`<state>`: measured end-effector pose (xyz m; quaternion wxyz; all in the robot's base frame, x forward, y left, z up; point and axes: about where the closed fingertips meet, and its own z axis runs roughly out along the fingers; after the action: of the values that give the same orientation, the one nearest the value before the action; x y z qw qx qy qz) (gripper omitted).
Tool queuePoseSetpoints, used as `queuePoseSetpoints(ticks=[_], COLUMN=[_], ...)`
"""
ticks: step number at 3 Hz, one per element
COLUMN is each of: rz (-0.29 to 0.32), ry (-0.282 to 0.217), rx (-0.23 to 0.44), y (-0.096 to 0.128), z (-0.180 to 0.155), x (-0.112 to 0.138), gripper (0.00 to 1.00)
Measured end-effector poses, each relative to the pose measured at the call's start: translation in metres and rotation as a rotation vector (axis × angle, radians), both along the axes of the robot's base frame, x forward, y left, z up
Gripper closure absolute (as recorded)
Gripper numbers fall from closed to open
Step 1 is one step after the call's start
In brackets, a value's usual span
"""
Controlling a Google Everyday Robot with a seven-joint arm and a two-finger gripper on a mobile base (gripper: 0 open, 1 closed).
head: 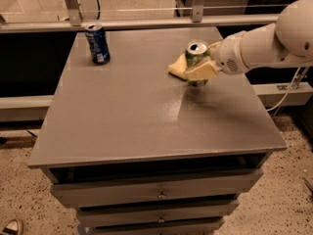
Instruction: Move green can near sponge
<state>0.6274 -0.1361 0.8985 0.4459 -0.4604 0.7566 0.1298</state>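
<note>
The green can (195,54) with its silver top is held upright just above the right side of the grey table (137,111). My gripper (199,68) reaches in from the right on a white arm and is shut on the green can, its pale fingers (200,72) wrapped around the can's lower half. The pale yellow sponge (176,68) lies flat just behind and left of the can, touching or nearly touching it; most of the sponge is hidden by the can and the fingers.
A dark blue can (97,43) stands upright near the table's back left corner. A metal rail (146,22) runs behind the table. Drawers (159,194) sit below the front edge. A white cable (288,89) hangs at the right.
</note>
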Motion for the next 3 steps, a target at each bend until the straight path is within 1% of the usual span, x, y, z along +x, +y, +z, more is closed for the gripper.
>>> queuePoseSetpoints(ticks=[1,2,3], rz=[-0.021,-0.038,-0.051], ry=[0.023,0.047,0.067], rx=[0.025,0.05,0.065], y=[0.002,0.003,0.001], z=[-0.005,-0.012,-0.021], x=[0.017,0.024,0.025], gripper=[0.85,0.61,0.38])
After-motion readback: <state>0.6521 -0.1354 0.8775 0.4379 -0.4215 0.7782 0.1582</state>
